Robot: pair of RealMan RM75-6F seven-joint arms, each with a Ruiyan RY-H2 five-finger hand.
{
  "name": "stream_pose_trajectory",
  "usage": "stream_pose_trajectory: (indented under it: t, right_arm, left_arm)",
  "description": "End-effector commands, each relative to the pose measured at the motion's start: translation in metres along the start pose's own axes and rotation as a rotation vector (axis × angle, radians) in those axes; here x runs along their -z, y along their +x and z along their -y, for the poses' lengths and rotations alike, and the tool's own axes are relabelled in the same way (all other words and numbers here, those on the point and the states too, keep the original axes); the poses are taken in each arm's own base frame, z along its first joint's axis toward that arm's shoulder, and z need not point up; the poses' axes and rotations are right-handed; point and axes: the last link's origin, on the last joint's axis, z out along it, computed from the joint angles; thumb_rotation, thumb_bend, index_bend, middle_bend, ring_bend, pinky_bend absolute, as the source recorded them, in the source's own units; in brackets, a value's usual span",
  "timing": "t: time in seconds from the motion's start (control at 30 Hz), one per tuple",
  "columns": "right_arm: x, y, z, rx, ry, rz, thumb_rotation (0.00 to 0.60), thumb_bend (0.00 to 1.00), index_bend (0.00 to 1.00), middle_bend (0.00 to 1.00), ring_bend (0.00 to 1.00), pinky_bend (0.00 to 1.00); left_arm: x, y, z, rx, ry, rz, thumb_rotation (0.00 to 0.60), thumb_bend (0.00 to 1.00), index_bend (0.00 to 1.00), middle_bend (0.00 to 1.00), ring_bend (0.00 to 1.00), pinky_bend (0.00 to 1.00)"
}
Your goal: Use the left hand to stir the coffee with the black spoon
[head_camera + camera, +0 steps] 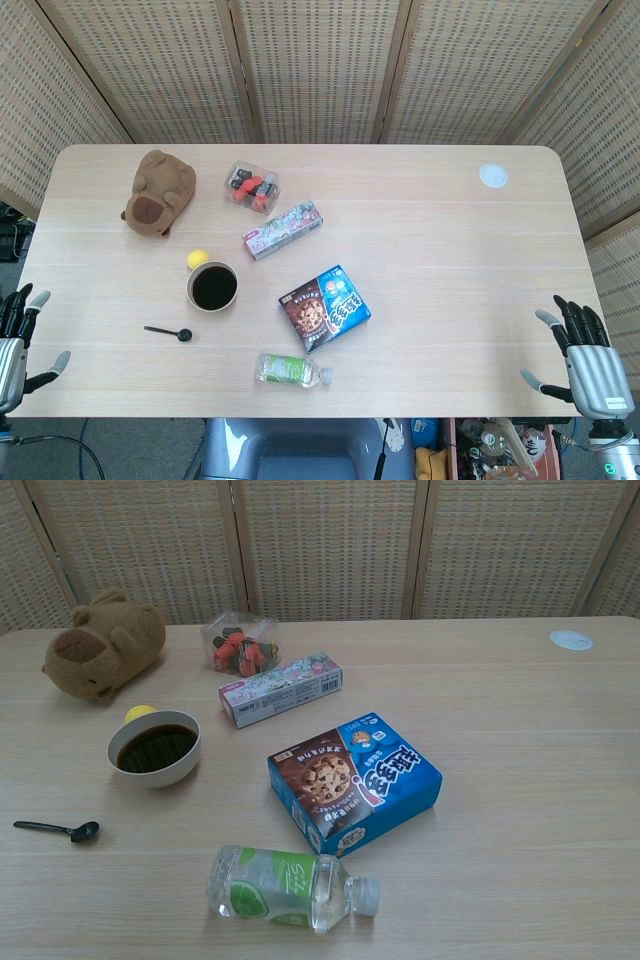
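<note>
You have the spoon (168, 331) lying lower left on the table (450, 260), the coffee cup (212, 286) just up and right of it, the biscuit box (324, 307) right of the cup, and the bottle (291, 370) on its side below the box.

the left hand (18, 345) hangs off the table's (450, 300) left edge with fingers spread, and bare wood runs from it to the black spoon (168, 331), which lies flat in front of the coffee cup (212, 286). the cup is hemmed by a yellow ball (198, 258) touching its far rim, a plush toy (158, 191) further back, a cookie box (324, 307) to its right and a water bottle (292, 370) lying near the front edge. the table's right half holds only a small white disc (492, 176).
</note>
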Motion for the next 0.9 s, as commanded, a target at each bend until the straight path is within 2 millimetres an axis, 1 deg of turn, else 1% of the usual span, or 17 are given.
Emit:
stream_pose_trajectory:
  t: [0.03,0.33,0.63,0.67,0.73,0.8,0.9]
  right_arm:
    - [0.0,0.0,0.0,-0.001,-0.001,0.001,0.471,0.26,0.21,0.11,0.0,0.07]
    - [0.0,0.0,-0.001,0.0,-0.002,0.0,0.474,0.26,0.21,0.11,0.0,0.07]
    - [0.003,0.001,-0.004,0.0,-0.017,-0.004,0.477,0.26,0.21,0.11,0.0,0.07]
    - [0.004,0.001,-0.005,0.001,-0.019,-0.004,0.476,0.26,0.21,0.11,0.0,0.07]
    - [0.004,0.001,-0.005,0.002,-0.023,-0.002,0.474,0.26,0.21,0.11,0.0,0.07]
    - [0.005,0.002,-0.006,0.002,-0.024,-0.003,0.473,0.26,0.21,0.11,0.0,0.07]
    - [0.005,0.002,-0.006,0.003,-0.026,-0.003,0.473,0.26,0.21,0.11,0.0,0.07]
  left_arm:
    - [-0.001,0.0,0.0,-0.001,-0.003,-0.002,0.6,0.27,0.09,0.0,0.0,0.0]
    - [-0.004,0.001,-0.003,-0.007,-0.026,-0.011,0.6,0.27,0.09,0.0,0.0,0.0]
    - [-0.017,-0.001,-0.007,-0.04,-0.064,-0.002,0.6,0.27,0.09,0.01,0.0,0.0]
    - [-0.018,-0.001,-0.007,-0.045,-0.068,0.001,0.6,0.27,0.11,0.01,0.0,0.0]
    - [-0.023,-0.004,-0.008,-0.056,-0.078,0.011,0.6,0.27,0.2,0.01,0.0,0.0]
    - [-0.027,-0.006,-0.009,-0.065,-0.085,0.024,0.6,0.27,0.26,0.01,0.0,0.0]
    - [-0.033,-0.012,-0.01,-0.077,-0.096,0.043,0.6,0.27,0.26,0.01,0.0,0.0]
